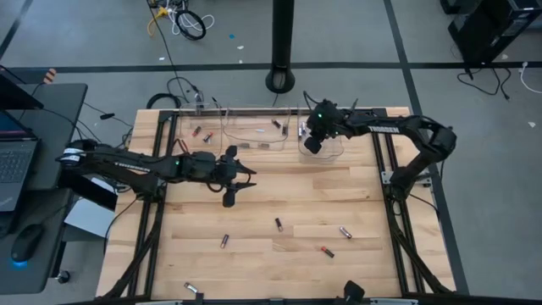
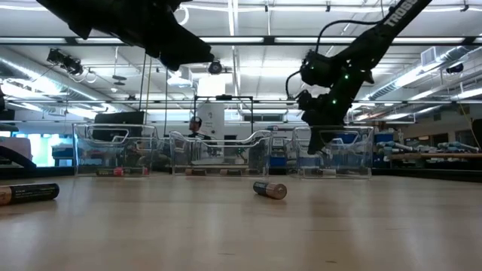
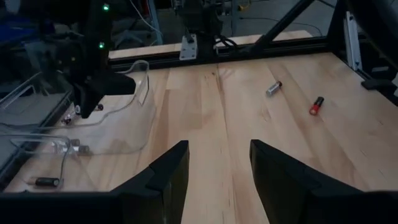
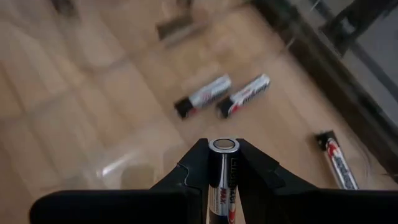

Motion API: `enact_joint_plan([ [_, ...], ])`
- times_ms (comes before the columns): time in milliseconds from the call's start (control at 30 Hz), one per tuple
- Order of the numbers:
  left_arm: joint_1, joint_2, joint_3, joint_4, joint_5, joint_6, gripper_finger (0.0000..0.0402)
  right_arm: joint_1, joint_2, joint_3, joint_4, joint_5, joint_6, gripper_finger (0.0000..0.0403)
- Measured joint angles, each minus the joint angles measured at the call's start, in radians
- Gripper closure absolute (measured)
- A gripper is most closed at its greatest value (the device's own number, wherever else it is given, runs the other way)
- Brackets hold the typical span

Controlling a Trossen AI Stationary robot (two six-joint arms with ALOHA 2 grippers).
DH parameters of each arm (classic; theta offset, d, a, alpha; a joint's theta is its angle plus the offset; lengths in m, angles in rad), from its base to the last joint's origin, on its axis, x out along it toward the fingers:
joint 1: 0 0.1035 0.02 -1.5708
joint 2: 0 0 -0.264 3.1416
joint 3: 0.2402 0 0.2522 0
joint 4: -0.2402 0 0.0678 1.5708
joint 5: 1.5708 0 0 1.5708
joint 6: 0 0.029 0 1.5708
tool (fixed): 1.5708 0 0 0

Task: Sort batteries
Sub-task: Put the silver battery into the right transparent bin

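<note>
My right gripper (image 1: 313,142) (image 2: 322,120) hangs over the right clear bin (image 1: 332,151) at the table's far edge, shut on a battery (image 4: 224,145). Three silver-and-black batteries (image 4: 202,96) (image 4: 244,95) (image 4: 336,163) lie on the bin floor below it. My left gripper (image 1: 247,176) (image 3: 217,146) hovers open over bare wood left of the table's centre, touching nothing. Loose batteries lie on their sides on the near half of the table (image 1: 278,224) (image 1: 345,231) (image 1: 224,241), one red-ended (image 1: 326,251) (image 3: 317,104). My right gripper pinches the battery by its body (image 4: 224,177) between the two fingers. The battery lies across the fingers, its round metal end (image 4: 224,145) towards the wrist camera. The fingers point down from above into the bin. The battery is lifted clear of the bin floor.
Three clear bins stand in a row along the far edge: left (image 1: 199,131), middle (image 1: 258,129), right. The left and middle bins hold a few batteries. Another battery (image 1: 193,290) lies near the table's near edge. In the low view one battery (image 2: 269,189) lies mid-table, another (image 2: 30,193) at the left.
</note>
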Motion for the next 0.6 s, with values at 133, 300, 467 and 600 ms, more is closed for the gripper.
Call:
enact_joint_plan([
  [133,-0.001,-0.004,0.0,-0.007,-0.003,0.0,0.0224,-0.022,0.049,0.046,-0.065,-0.003,0.007,0.0339],
  [300,-0.001,-0.004,0.0,-0.015,-0.004,-0.003,0.0224,-0.033,0.128,0.062,-0.078,-0.004,0.081,0.0339],
  [467,-0.001,-0.004,0.0,-0.019,-0.004,-0.003,0.0224,-0.034,0.181,0.065,-0.07,-0.003,0.115,0.0337],
  [600,0.0,-0.004,0.0,-0.025,-0.004,-0.002,0.0224,-0.037,0.193,0.066,-0.066,-0.003,0.134,0.0318],
])
